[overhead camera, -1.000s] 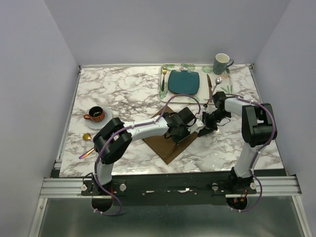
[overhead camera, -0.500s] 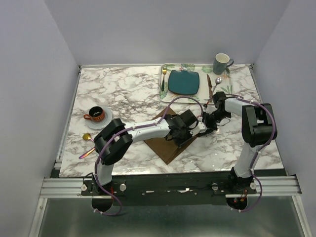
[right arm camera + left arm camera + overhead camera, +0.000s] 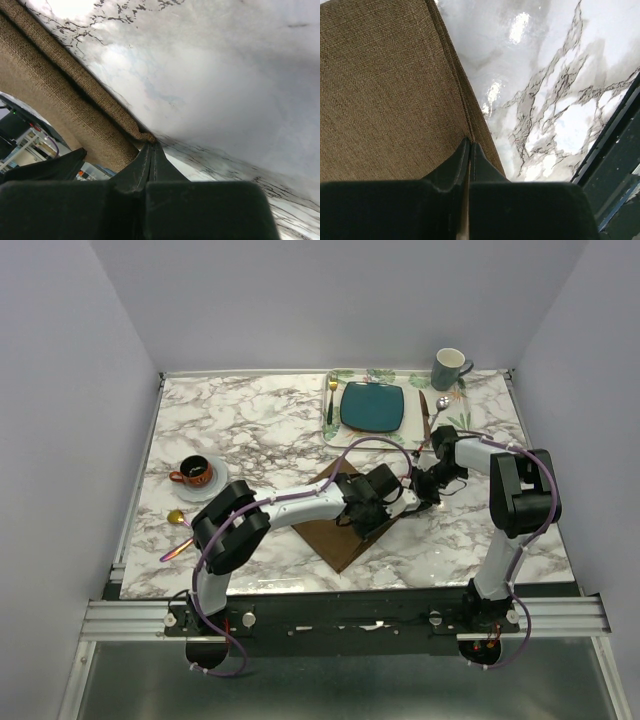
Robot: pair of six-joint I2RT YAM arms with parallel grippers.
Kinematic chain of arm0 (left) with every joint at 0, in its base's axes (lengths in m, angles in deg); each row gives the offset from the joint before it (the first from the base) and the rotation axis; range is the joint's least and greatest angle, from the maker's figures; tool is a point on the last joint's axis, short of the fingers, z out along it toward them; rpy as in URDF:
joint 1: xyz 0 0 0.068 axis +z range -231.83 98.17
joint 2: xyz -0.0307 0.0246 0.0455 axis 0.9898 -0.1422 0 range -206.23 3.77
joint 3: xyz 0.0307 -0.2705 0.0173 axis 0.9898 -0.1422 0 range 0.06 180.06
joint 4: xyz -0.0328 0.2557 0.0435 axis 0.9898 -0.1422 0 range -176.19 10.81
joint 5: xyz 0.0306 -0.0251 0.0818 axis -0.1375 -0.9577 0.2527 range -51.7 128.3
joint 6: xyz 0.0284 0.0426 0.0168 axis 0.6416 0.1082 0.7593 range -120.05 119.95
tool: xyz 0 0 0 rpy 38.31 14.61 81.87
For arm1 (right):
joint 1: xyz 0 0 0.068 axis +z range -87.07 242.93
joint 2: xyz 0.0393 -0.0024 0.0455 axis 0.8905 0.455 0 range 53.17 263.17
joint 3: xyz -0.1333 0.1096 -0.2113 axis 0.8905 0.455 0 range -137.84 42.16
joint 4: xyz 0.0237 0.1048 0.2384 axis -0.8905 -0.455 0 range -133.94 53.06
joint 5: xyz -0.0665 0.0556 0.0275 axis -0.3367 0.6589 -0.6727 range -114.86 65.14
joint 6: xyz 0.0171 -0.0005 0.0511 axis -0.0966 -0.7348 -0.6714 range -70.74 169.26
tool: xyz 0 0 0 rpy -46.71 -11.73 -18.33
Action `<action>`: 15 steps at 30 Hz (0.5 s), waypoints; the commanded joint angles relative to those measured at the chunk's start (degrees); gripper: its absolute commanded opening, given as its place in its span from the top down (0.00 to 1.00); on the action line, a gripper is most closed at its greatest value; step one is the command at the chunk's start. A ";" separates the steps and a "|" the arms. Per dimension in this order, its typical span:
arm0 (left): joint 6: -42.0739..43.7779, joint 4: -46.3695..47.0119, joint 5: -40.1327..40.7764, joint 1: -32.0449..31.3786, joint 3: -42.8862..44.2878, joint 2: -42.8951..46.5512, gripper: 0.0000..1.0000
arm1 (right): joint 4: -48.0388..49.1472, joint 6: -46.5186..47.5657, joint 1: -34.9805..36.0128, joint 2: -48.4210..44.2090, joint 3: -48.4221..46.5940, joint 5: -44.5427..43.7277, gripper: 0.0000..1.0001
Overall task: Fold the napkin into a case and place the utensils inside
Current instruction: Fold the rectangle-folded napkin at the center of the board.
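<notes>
Near the middle of the worktop [image 3: 250,420], a little toward 5 o'clock, the napkin [image 3: 335,535] lies folded, its layered edge running along bare marble. My left jaws are pressed together on that edge, with a sliver of brown cloth showing between them in my left wrist view. My right jaws, just beside them at their 3 o'clock, are likewise clamped on the napkin's edge, which lifts off the marble there. The utensils [image 3: 177,545] lie well apart from the napkin at 8 o'clock, by the worktop's left rim, at 6 o'clock of a cup [image 3: 192,473] on its saucer [image 3: 215,480]. At 1 o'clock a teal plate [image 3: 372,406] sits on a placemat [image 3: 385,375], with a mug [image 3: 450,368] near it.
</notes>
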 commanded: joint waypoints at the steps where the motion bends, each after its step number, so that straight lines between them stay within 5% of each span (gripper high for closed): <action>1: -0.18 -2.56 -2.04 -0.17 2.29 -0.92 0.84 | -1.01 1.65 0.16 -0.35 -0.43 -2.38 0.90; 5: 0.87 -4.59 -7.91 3.07 2.56 3.90 0.52 | -7.85 7.44 0.07 -2.72 -3.24 -4.14 0.77; 6: 0.87 -4.85 -9.07 3.86 2.56 5.39 0.39 | -8.92 10.24 -0.02 -3.42 -3.69 -4.49 0.67; 9: 1.75 -7.92 -13.28 7.55 4.40 10.84 0.26 | -12.52 14.55 -0.72 -6.59 -5.26 -3.71 0.44; 11: 3.06 -11.17 -14.70 11.05 6.86 14.62 0.06 | -15.41 17.11 -1.16 -8.96 -6.67 -3.44 0.36; 15: 6.31 -14.43 -14.09 16.68 8.18 22.18 0.01 | -19.29 27.02 -2.13 -14.32 -12.03 -2.04 0.16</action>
